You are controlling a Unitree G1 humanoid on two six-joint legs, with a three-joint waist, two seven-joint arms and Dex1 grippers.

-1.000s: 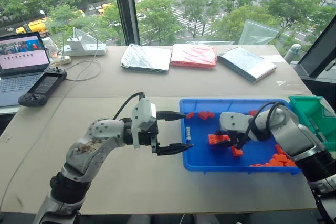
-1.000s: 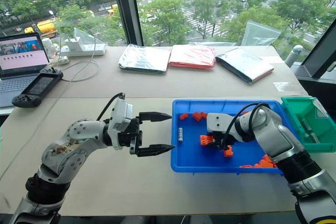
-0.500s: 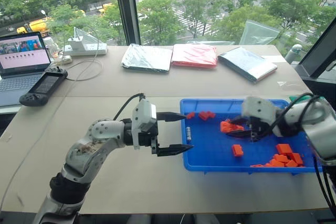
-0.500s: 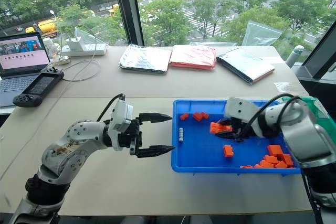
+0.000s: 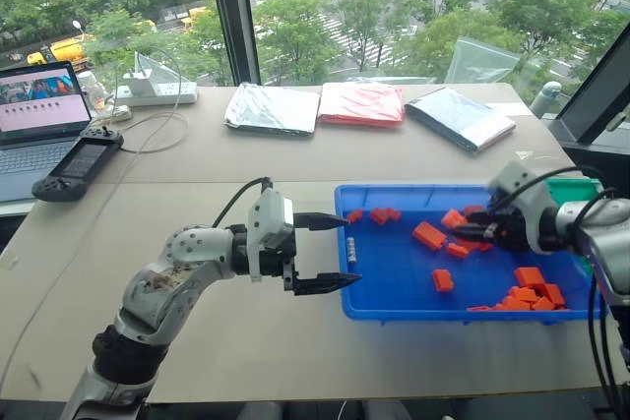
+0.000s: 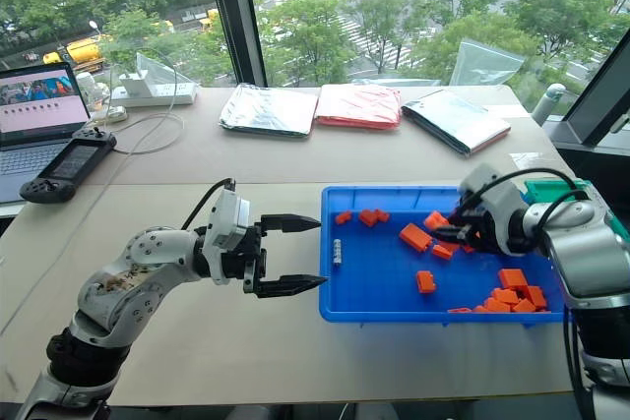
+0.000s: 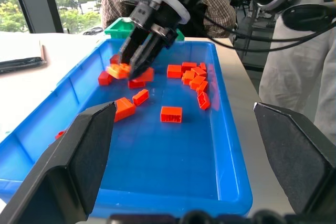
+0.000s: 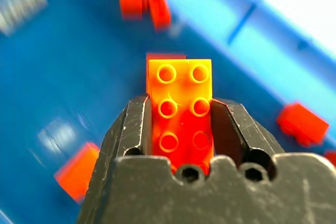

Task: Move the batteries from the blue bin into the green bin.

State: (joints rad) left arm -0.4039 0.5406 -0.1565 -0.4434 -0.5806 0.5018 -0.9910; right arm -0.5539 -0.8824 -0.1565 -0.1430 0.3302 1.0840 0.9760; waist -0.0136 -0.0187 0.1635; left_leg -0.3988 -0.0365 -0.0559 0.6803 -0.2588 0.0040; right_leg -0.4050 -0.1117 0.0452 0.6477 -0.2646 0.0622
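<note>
Right gripper (image 8: 181, 129): jaws clamped on an orange studded plastic toy brick (image 8: 180, 109), held above the large shallow bright-blue plastic bin (image 5: 394, 308). Left gripper (image 5: 333, 252): jaws spread wide, empty, at the bin's left rim. Slim silvery battery (image 5: 351, 250) lies inside, near that rim. Small green plastic bin (image 6: 551, 187) sits beyond the right arm.
</note>
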